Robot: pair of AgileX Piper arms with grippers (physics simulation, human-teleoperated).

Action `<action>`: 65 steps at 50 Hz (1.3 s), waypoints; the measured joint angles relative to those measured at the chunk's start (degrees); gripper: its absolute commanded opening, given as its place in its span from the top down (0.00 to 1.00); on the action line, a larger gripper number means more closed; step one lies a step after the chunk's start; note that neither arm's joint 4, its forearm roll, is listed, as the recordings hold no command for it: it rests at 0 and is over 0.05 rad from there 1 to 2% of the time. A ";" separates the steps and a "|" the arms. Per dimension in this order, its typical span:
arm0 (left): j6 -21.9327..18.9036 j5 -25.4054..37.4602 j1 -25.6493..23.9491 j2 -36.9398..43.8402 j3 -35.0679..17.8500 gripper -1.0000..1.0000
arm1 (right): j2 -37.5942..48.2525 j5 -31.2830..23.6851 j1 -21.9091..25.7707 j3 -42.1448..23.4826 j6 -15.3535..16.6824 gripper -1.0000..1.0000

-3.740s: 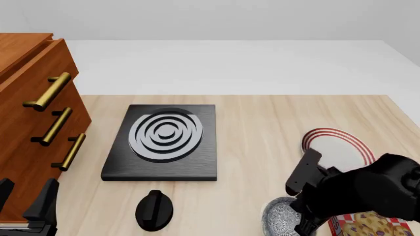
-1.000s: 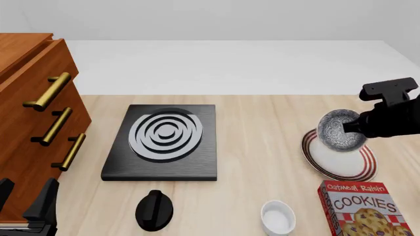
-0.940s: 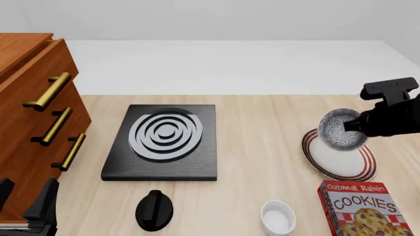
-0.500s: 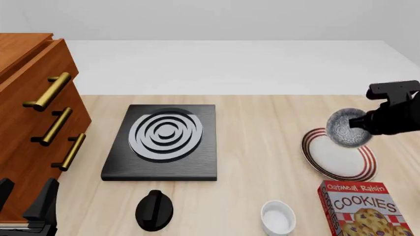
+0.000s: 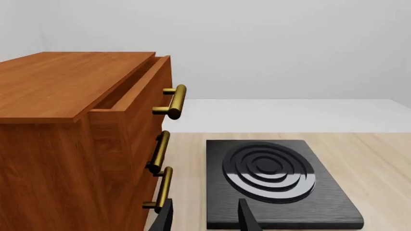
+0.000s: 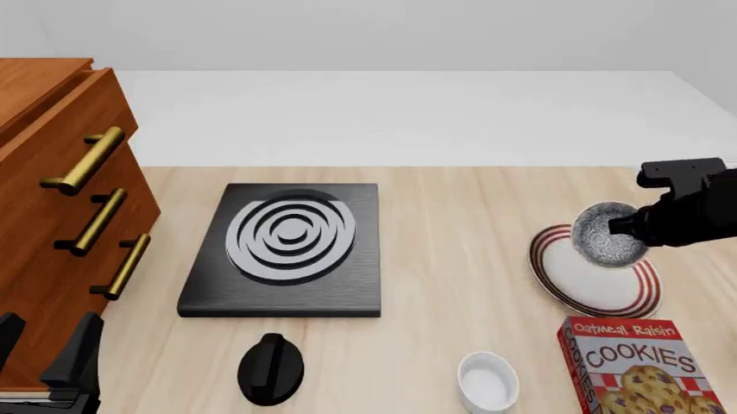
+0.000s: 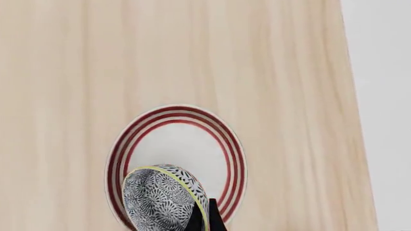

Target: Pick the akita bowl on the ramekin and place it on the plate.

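The akita bowl, speckled grey-white inside, hangs tilted over the back part of the red-striped plate at the table's right. My right gripper is shut on its rim. In the right wrist view the bowl overlaps the plate, and the thin fingers pinch the rim. Whether the bowl touches the plate cannot be told. The white ramekin stands bare near the front edge. My left gripper is open and holds nothing, low at the front left.
A black stove plate with grey rings lies mid-table, with a black knob in front of it. A wooden drawer cabinet with brass handles stands at the left. A cookie box lies just in front of the plate.
My right gripper lifted the bowl off the ramekin and carried it back and right to the plate. In the last half second it sank slightly toward the plate. The left arm stayed still.
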State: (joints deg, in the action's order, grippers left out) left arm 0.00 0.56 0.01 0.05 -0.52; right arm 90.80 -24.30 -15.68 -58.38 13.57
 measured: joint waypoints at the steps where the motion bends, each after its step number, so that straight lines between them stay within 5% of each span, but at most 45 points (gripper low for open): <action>1: 0.00 0.00 0.00 0.00 0.00 0.00 | 0.25 0.16 -0.04 0.01 0.06 1.00; 65: 0.00 0.00 0.00 0.00 0.00 0.00 | 12.30 9.83 -0.80 0.83 -3.49 1.00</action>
State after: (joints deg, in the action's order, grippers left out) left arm 0.00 0.56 0.01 0.05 -0.52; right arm 103.09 -14.47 -16.48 -57.55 10.08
